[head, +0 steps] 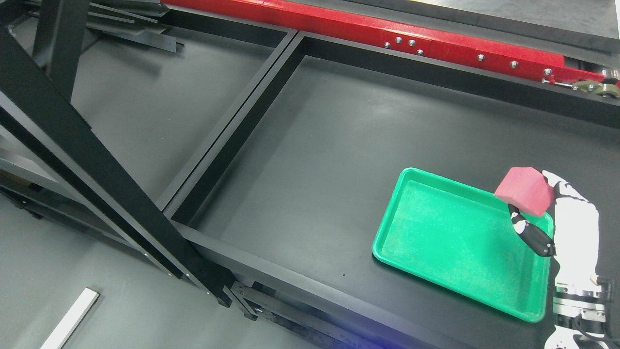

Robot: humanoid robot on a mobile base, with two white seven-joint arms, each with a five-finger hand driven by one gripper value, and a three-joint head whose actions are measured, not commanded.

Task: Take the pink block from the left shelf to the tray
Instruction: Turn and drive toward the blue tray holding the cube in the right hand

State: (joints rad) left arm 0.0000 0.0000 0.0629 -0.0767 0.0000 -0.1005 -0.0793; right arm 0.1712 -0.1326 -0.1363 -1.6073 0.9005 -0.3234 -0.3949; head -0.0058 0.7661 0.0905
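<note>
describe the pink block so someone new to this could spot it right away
Find the green tray on the black shelf surface. At its far right corner, the white right hand holds the pink block in its fingers. It is the only pink thing there.

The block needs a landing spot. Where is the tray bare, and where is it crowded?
The green tray holds nothing: its whole floor is bare, from the left rim to the near rim. Only its far-right corner is crowded, where the right hand holds the pink block over the rim.
</note>
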